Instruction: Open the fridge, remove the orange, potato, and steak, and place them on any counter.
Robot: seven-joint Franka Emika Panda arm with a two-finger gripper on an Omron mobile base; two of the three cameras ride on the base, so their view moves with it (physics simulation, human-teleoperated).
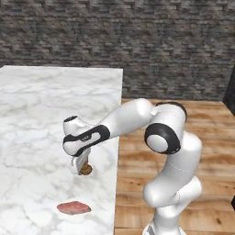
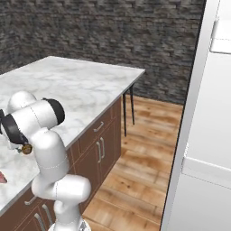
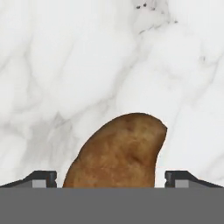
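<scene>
Potato [image 3: 118, 153] lying on the white marble counter [image 1: 41, 110], brown and oval, seen in the hand view between the 2 dark finger tips; clear marble showing on either side, so fingertips [image 3: 43, 178] standing wide of it, not touching. Gripper [image 1: 81, 168] spread apart, pointing down at the counter near its right edge in the left base view, with the potato as a small brown lump right at its tips (also a brown speck below the wrist in the right base view [image 2: 27, 149]). Steak [image 1: 73, 208] flat on the same counter, pinkish-red, nearer the camera than the potato and well clear of the gripper; just a red sliver of it at the left edge of the right base view [image 2: 2, 177]. White arm bent over the counter edge from its base on the wooden floor [image 1: 183, 119]. Brown cabinet fronts with grey handles under the counter [image 2: 99, 144] in the right base view; thin dark legs past the counter's far corner [image 2: 127, 108], too slight to identify. Dark stone wall [image 1: 137, 41] behind; a tall pale panel at the right of the right base view [image 2: 212, 135].
</scene>
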